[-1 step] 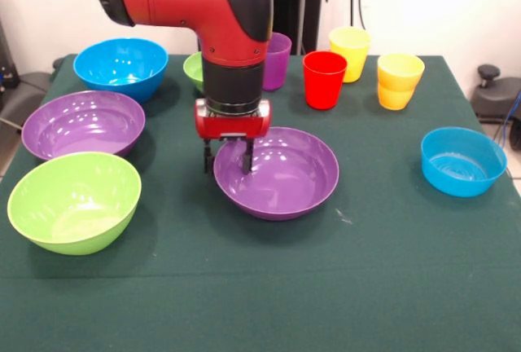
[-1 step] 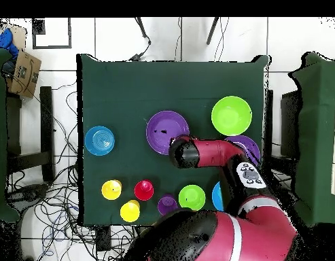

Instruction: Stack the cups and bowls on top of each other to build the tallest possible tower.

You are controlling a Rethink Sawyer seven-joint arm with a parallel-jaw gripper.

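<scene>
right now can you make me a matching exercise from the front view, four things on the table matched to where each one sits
Column one:
1. claw
2. lime green bowl
3. small blue bowl
4. red cup

Column two:
A. alone near the picture's right edge
B. at the near left corner of the table
C. over the left rim of the middle purple bowl
D. in the far row, between a purple cup and a yellow cup

Pairs: 1-C, 2-B, 3-A, 4-D
</scene>
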